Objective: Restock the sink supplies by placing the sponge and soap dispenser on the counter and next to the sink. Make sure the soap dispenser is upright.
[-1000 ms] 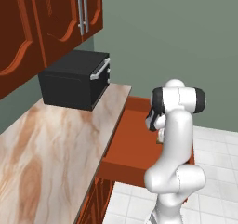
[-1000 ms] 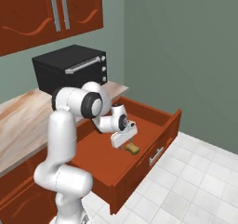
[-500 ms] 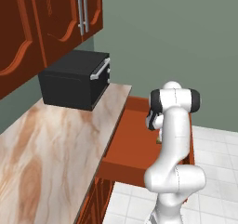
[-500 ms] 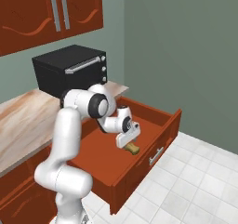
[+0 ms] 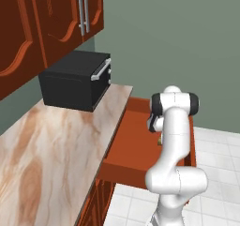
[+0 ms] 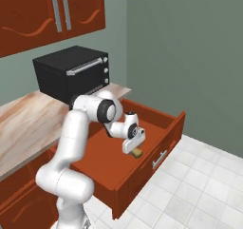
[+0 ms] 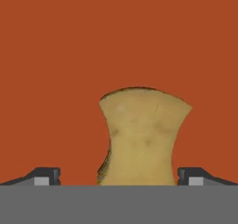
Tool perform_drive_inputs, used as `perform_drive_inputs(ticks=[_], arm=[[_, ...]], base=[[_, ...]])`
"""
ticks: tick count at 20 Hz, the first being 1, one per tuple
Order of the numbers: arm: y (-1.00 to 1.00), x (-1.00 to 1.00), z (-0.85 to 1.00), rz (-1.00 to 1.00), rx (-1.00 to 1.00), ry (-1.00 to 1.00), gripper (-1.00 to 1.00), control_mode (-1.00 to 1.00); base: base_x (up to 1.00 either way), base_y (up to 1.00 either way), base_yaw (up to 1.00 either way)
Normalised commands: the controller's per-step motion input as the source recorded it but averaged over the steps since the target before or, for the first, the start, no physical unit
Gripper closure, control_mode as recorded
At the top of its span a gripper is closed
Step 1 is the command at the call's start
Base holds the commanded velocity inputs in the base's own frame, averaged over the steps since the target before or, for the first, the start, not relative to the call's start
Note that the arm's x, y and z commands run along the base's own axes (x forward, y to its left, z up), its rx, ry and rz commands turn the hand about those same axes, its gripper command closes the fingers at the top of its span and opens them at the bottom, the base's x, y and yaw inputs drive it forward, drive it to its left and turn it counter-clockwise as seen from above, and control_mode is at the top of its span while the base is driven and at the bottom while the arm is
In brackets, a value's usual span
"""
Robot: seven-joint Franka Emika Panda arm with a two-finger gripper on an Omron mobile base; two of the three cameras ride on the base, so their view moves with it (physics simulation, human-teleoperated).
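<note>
Drawer floor (image 7: pixel 116 37) is carrying the sponge (image 7: pixel 142 137); open hand (image 7: pixel 118 176) is straddling it. Likely soft, light; pinch the narrowed waist.

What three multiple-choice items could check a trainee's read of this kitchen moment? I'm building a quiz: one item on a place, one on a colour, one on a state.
1. Where does the sponge lie?
A. on the counter
B. in the open drawer
C. on top of the microwave

2. What colour is the microwave?
A. black
B. white
C. silver

3. How does the tool stand?
A. shut on the sponge
B. open, a fingertip on either side of the sponge
C. shut on the drawer handle

Answers: 1 B, the hand view shows the tan block on the drawer's red-brown floor. 2 A, both base views show a black box on the counter. 3 B, the fingertips sit wide apart with clear gaps to the sponge.
</note>
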Motion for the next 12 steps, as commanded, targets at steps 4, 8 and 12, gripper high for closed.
perform_drive_inputs(ticks=[4,8,12], arm=[[-0.02,0.15,-0.30,0.00,0.04,0.00,-1.00,-1.00],[0.00,0.01,-0.38,0.00,0.01,0.00,-1.00,-1.00],[0.00,0.00,-0.43,0.00,0.00,0.00,-1.00,-1.00]], base=[[0.00,0.00,0.00],[0.00,0.00,0.00],[0.00,0.00,0.00]])
